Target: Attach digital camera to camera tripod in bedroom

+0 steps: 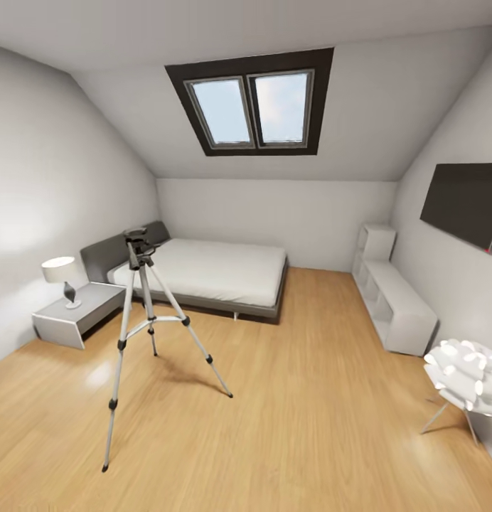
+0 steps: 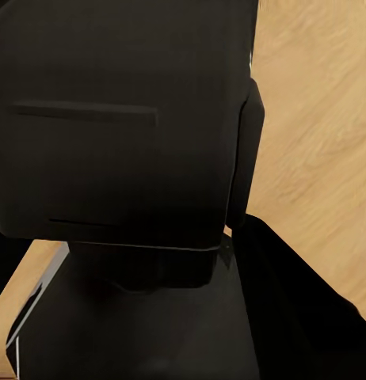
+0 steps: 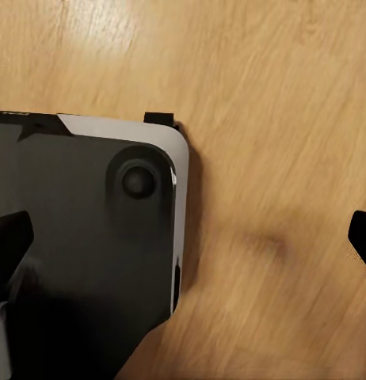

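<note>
The camera tripod (image 1: 141, 274) stands on the light wood floor of the bedroom, left of centre in the head view, in front of the bed. Its three silver legs are spread and a black head with a handle tops it. The digital camera is in my left gripper. In the right wrist view my right gripper (image 3: 185, 237) is open, one dark fingertip (image 3: 10, 237) at each side, over the floor and a black corner of my own base (image 3: 88, 237). The left wrist view looks at the black digital camera and my base (image 2: 120, 142) and I cannot make out the fingers there.
A grey-framed white bed (image 1: 217, 274) stands against the back wall, with a nightstand (image 1: 82, 313) and a lamp (image 1: 61, 274) to its left. White cube shelves (image 1: 392, 299) and a wall TV (image 1: 463, 203) line the right wall. A white petal lamp (image 1: 466, 373) stands near right.
</note>
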